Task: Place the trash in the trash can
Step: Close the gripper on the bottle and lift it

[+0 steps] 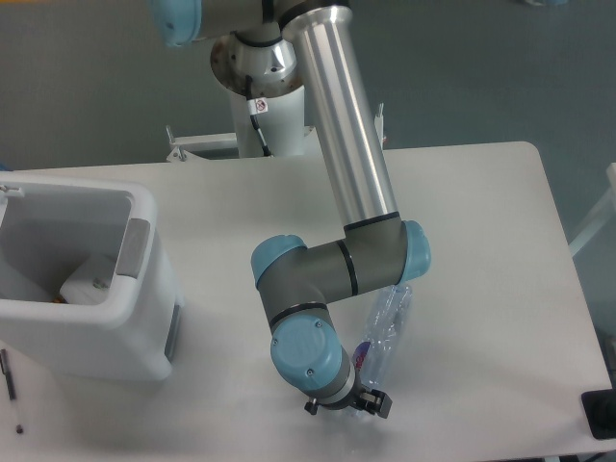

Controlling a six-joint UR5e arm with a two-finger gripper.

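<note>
The clear bluish plastic bottle [388, 325] lies on the white table, right of centre near the front, with its pink-red label [362, 356] toward the front end. My gripper [354, 404] points down over that front end; its fingers show below the wrist; they are open and do not hold the bottle. The trash can [144, 279], a large white boxy bin with grey handle panels, stands at the left. A white lump that looks like the crumpled paper wad [89, 279] lies inside it.
The arm's elbow and forearm [337, 265] hang over the table's middle, and its base [260, 67] is at the back. A dark pen [10, 380] lies at the left edge. A black object [600, 414] sits at the front right corner.
</note>
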